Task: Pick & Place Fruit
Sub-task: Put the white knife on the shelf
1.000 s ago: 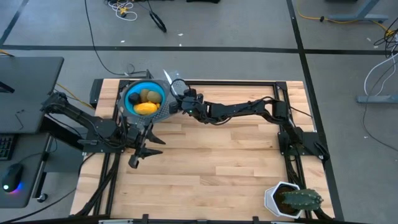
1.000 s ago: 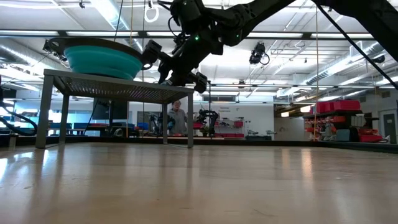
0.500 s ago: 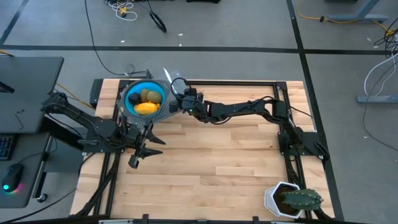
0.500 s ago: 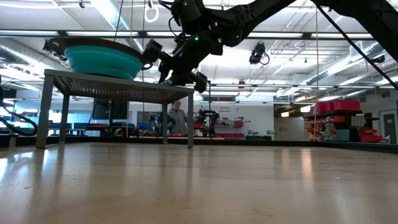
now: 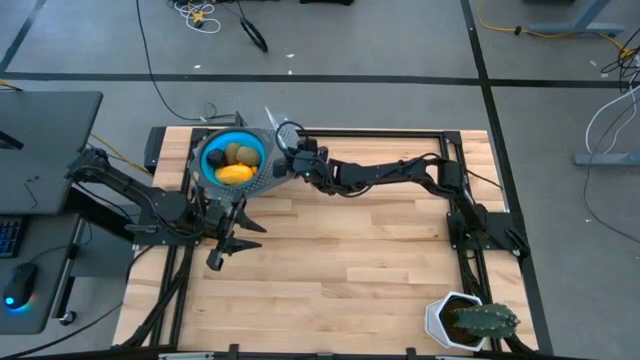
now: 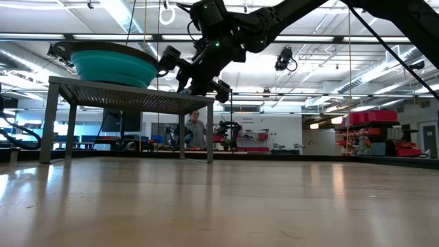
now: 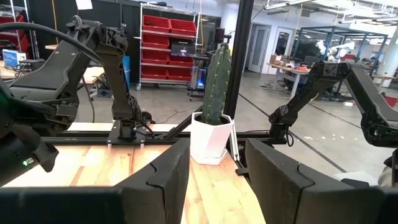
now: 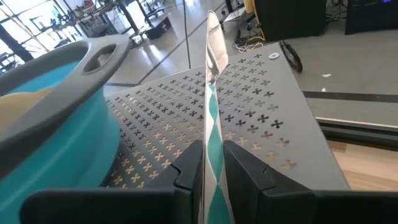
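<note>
The fruit lies in a teal bowl [image 5: 232, 160] on a perforated grey stand [image 5: 262, 182] at the table's far left: a yellow oblong [image 5: 235, 174], two olive-brown ovals [image 5: 233, 153] [image 5: 247, 153] and a black ball [image 5: 215, 157]. No orange-red balls show. My right gripper [image 5: 284, 160] hovers over the stand's right part, beside the bowl [image 8: 50, 124], shut on a thin silvery-blue stick [image 8: 209, 74]. My left gripper [image 5: 225, 250] waits open, nearer than the stand. My right gripper pinches the stick's lower part [image 8: 211, 146] between its two fingers. The stick runs on ahead of the fingers, slanting over the stand [image 8: 249, 112] toward the far edge, its free end [image 8: 211, 18] in the air.
A spiky green plant in a white pot [image 5: 468, 320] stands at the table's near right corner, also seen as the plant [image 7: 211, 118] in the left wrist view. Black frame rails [image 5: 400, 132] border the table. Bare wood [image 5: 350, 260] spreads across the middle.
My right gripper has edged slightly toward the far edge, still shut on the stick, and the stick's free end has shifted with it. The bowl and fruit have stayed put.
</note>
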Robot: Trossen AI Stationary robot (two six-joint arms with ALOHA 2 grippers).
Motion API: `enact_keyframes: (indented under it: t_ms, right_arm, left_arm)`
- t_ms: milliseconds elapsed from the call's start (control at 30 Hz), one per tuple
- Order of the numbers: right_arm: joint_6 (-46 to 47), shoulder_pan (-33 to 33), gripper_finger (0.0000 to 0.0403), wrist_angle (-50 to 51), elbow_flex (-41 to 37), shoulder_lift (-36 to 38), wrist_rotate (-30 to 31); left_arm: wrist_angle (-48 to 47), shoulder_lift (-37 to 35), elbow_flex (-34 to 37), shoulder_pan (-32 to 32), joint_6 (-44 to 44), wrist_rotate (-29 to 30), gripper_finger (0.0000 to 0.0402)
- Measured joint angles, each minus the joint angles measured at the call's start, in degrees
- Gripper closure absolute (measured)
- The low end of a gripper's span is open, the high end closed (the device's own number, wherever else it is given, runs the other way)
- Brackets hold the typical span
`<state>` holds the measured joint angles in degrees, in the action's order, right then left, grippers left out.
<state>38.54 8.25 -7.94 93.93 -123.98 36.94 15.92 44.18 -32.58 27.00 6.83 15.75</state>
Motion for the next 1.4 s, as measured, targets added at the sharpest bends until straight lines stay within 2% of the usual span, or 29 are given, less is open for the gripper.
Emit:
enact_keyframes:
  t_ms: [467, 767, 933, 1200, 1400]
  right_arm:
    - [-1.21, 0.02, 0.0327, -0.02, -0.02, 0.00, -0.08]
    - [-7.38, -0.46, 0.0326, 0.38, -0.07, 0.82, 0.51]
    - [-10.57, -1.59, 0.0326, 4.69, -0.07, 2.50, 0.51]
    - [-12.54, -2.78, 0.0326, 18.80, -0.07, 5.62, 0.30]
    - [-11.96, -2.17, 0.0326, 19.70, -0.07, 6.13, -4.48]
  left_arm:
    - [0.00, 0.02, 0.00, 0.00, 0.02, -0.24, 0.0237]
    - [-1.11, 0.02, 0.00, 0.00, 0.33, -0.25, 0.0237]
    - [-1.26, 0.02, -0.02, -0.01, 0.46, -0.35, 0.0237]
    - [-1.29, 0.02, -0.02, -0.02, 0.97, -0.37, 0.0237]
    - [-1.24, 0.02, -0.02, -0.02, 1.12, -0.37, 0.0237]
